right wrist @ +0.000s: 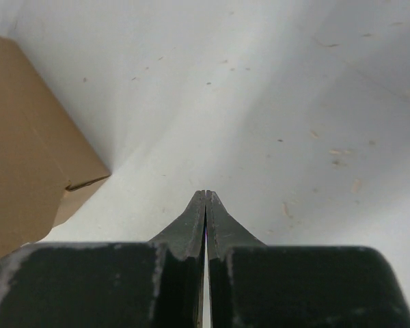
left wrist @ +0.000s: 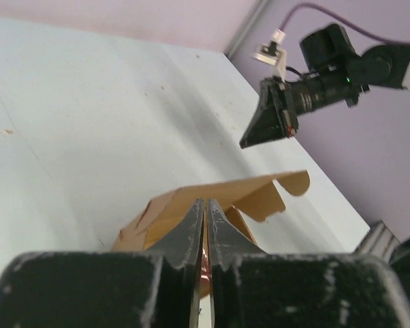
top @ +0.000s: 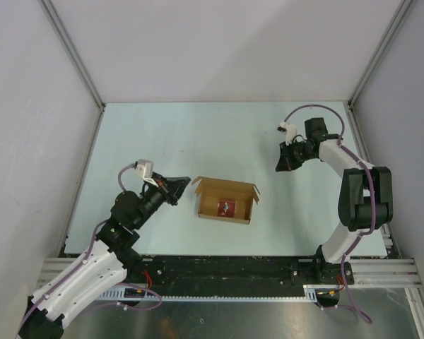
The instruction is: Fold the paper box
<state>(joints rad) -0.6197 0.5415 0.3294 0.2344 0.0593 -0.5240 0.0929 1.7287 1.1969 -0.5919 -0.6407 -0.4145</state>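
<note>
The brown cardboard paper box (top: pixel 225 200) stands open-topped at the middle of the table, its walls up and its flaps raised. A small red square packet (top: pixel 227 207) lies inside it. My left gripper (top: pixel 184 183) is shut and empty, its tips just left of the box's left flap. In the left wrist view the box (left wrist: pixel 184 205) shows right behind the closed fingers (left wrist: pixel 222 229). My right gripper (top: pixel 280 166) is shut and empty, held apart from the box to its upper right. The right wrist view shows a box wall (right wrist: pixel 27 143) at far left.
The pale table (top: pixel 155 134) is enclosed by white walls on three sides, with metal corner posts (top: pixel 74 56). A black rail (top: pixel 226 268) runs along the near edge at the arm bases.
</note>
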